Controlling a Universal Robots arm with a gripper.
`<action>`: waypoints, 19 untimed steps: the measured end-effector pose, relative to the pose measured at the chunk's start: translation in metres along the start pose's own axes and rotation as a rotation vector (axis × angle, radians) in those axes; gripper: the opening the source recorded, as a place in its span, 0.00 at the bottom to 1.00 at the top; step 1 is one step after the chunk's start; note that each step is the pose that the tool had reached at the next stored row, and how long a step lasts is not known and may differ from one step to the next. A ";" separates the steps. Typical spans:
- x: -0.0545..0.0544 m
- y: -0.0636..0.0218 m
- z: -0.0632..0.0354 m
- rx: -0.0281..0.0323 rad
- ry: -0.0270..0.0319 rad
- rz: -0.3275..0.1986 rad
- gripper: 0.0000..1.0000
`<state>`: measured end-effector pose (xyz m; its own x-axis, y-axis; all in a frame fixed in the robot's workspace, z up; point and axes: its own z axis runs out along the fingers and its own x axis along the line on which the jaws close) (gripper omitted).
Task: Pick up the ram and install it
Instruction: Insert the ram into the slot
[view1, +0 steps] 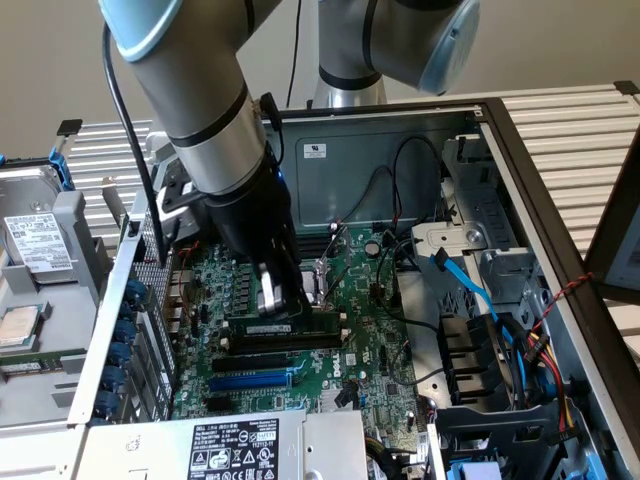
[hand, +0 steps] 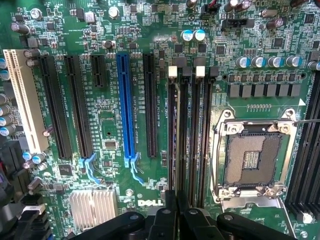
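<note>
The ram (view1: 300, 327), a narrow dark-green stick with a small white label, lies along one of the black memory slots (view1: 275, 358) on the green motherboard (view1: 375, 350) inside the open computer case. My gripper (view1: 278, 300) stands right over the ram's part toward the exterior view's right, its fingers shut on the stick's upper edge. In the wrist view the black fingertips (hand: 165, 220) sit close together, and the gripper (hand: 176, 214) is lined up over the row of memory slots (hand: 191, 135).
A blue expansion slot (hand: 125, 110) and black slots lie beside the memory slots. The open CPU socket (hand: 252, 155) is on their other side. Blue and black cables (view1: 470, 285) hang at the exterior view's right. A hard drive (view1: 40, 240) sits outside the case.
</note>
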<state>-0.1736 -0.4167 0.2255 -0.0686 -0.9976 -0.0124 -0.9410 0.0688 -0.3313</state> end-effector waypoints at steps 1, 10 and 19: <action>0.000 0.0004 -0.0001 0.0019 0.0018 -0.001 0.12; 0.000 0.0017 -0.0001 0.0155 0.0091 -0.003 0.12; -0.001 0.0038 0.0013 0.0168 0.0064 -0.002 0.12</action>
<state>-0.1768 -0.4155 0.2230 -0.0689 -0.9976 -0.0057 -0.9355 0.0666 -0.3471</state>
